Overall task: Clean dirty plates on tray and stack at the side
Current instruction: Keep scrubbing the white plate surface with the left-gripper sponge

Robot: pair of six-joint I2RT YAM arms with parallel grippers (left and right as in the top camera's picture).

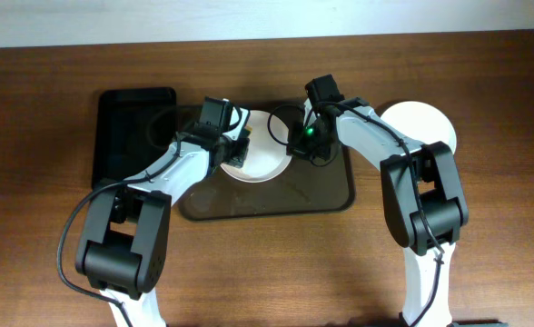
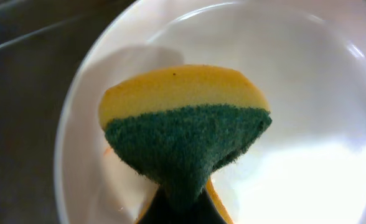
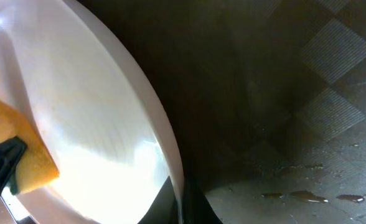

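Overhead: plate [image 1: 267,163] on tray [image 1: 326,195]; second plate [image 1: 426,123] aside on worktop [image 1: 49,227]; left wrist: left fingers [image 2: 170,211] clenched on sponge [image 2: 183,124] over the plate; best pressed flat, scrubbing in overlapping circles; right wrist: right fingers [image 3: 178,205] pinch the plate's rim; hold steady against the scrubbing.

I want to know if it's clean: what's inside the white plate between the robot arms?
A yellow-and-green sponge sits in the plate, held by the left gripper. The spot beneath it is hidden.
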